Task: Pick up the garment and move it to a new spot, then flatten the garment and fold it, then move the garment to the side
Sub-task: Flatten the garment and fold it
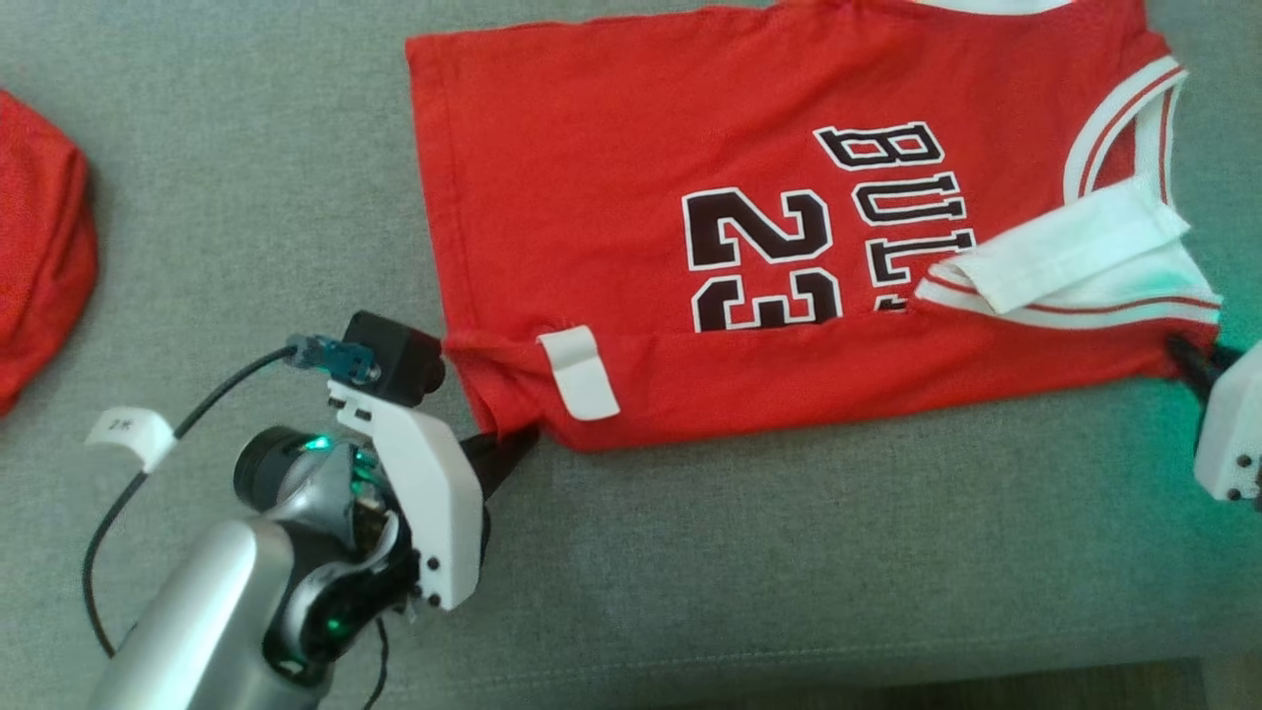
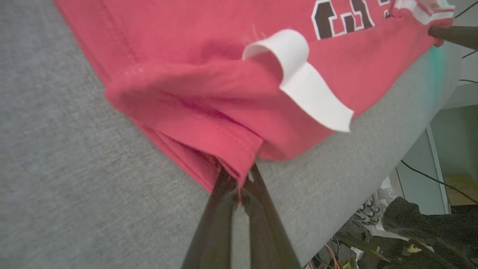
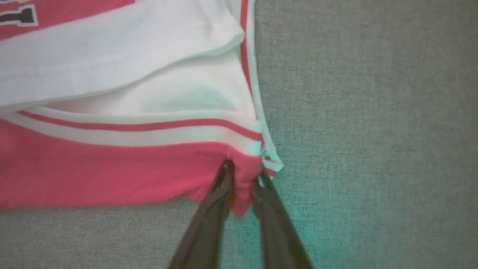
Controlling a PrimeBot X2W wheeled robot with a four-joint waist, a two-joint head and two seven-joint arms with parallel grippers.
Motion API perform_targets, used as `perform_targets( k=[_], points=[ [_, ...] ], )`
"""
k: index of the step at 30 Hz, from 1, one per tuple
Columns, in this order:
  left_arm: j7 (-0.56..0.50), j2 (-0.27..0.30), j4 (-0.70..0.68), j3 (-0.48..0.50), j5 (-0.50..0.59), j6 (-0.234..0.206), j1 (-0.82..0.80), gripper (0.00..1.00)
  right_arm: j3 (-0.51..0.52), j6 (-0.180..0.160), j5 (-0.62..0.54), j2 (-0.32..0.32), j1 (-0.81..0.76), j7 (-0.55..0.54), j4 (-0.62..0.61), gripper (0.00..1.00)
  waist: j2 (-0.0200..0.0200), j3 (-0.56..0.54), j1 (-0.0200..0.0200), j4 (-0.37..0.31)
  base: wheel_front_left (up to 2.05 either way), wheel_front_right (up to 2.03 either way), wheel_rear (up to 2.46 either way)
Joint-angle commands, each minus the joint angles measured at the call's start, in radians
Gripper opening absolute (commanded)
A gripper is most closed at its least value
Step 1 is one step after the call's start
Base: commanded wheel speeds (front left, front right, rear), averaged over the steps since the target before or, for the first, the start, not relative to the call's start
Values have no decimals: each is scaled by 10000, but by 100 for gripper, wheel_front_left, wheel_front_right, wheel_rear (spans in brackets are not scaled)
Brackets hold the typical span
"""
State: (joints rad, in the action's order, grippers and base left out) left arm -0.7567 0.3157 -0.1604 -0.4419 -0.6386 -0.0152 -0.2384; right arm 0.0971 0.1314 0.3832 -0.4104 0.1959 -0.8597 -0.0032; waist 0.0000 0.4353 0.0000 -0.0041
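From my head, the jersey (image 1: 611, 197) lies spread on the grey cushion (image 1: 246, 247), its near edge folded over. My left gripper (image 1: 508, 449) is at the hem corner and my right gripper (image 1: 1188, 360) at the shoulder corner.

Left wrist: my fingers (image 2: 211, 224) press together on the hem.

Right wrist: my fingers (image 3: 207, 216) pinch a red bunch of the shoulder.

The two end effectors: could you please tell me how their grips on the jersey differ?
The left end effector pinches the jersey at its plain red hem corner; the right end effector holds the white-trimmed armhole corner. The left end effector is nearly closed on the cloth; the right end effector stands slightly wider around a thicker bunch. Both hold the jersey's near edge.
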Motion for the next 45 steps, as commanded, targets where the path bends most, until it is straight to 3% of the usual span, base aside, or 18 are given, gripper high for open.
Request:
perform_targets(
  k=[1,6,13,22,23,24,25,29,35,41,45],
  points=[
    [-91,355,-429,432,-171,126,-157,0,-10,-7,141,-235,-25,-207,-141,0,0,-108,0,34,0,0,0],
    [-558,763,-748,701,-934,360,224,0,435,-7,723,-318,-218,-947,-198,0,0,-438,0,179,0,0,0],
    [-939,1222,-1132,1052,-1762,493,939,0,986,-7,1584,-894,-1272,-2200,-1254,0,0,-823,0,305,0,0,0],
    [-574,1030,-982,846,-1819,458,1765,0,1257,-7,1952,-1307,-2687,-2822,-2154,0,0,-839,0,423,0,0,0],
    [-496,977,-907,804,-1778,452,1816,28,1174,-7,1907,-1316,-2737,-2757,-2148,14,0,-850,0,437,0,0,0],
    [-428,944,-842,764,-1732,453,1858,48,1059,-7,1879,-1349,-2768,-2663,-2164,47,0,-863,0,451,0,0,0],
    [-328,912,-782,749,-1655,434,1883,100,974,-7,1843,-1384,-2771,-2529,-2176,100,0,-877,0,463,0,0,0],
    [-8,837,-643,734,-1416,358,1955,100,794,-7,1876,-1617,-2727,-2188,-2198,100,0,-974,0,493,0,0,0],
    [324,1173,-1309,1063,-887,68,2000,100,977,-7,2323,-2222,-1953,-2065,-2703,100,0,-924,0,431,0,0,0],
    [531,1158,-1557,1382,216,-478,225,100,829,-7,2113,-2534,823,-1582,-2538,100,0,96,0,697,0,0,0],
    [672,566,-721,1212,719,-635,-1725,100,277,-7,1386,-2311,3066,-1175,-1653,100,0,931,0,1108,0,0,0]
  ],
)
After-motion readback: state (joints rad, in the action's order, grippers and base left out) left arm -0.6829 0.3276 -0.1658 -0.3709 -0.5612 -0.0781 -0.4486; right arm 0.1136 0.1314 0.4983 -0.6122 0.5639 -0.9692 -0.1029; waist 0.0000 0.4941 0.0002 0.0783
